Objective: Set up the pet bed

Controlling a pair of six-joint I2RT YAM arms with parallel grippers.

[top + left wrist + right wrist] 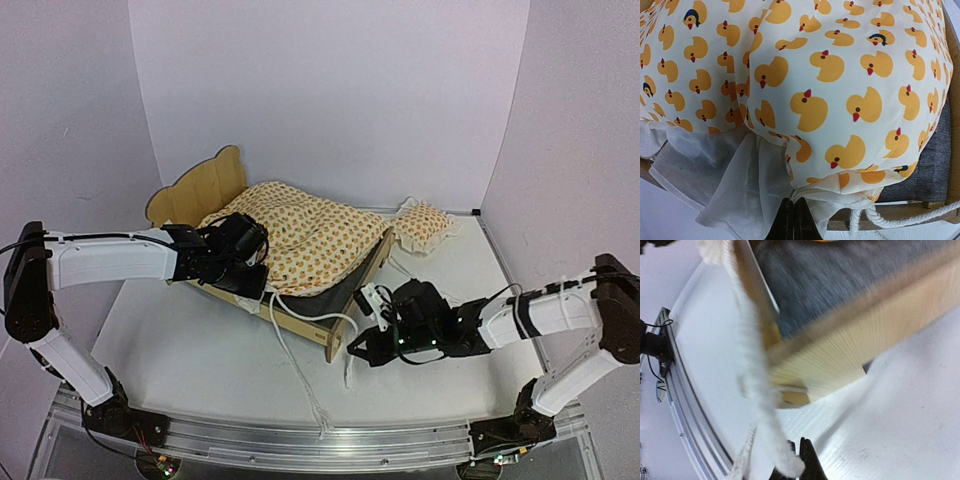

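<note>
The pet bed (341,327) stands at mid table, its bear-ear headboard (200,185) at the back left and its dark grey base panel (335,295) bare near the footboard. Duck-print bedding (300,235) lies bunched over it. My left gripper (247,247) is shut on the bedding's white edge (812,202) at the near side rail. My right gripper (363,350) is low by the footboard corner (875,340), shut on the end of a white cord (752,365). The small pillow (425,222) lies on the table right of the bed.
A white cord (295,360) trails from the bedding across the table to the front edge. An aluminium rail (320,440) runs along the near edge and shows in the right wrist view (685,410). White walls close in the back and sides.
</note>
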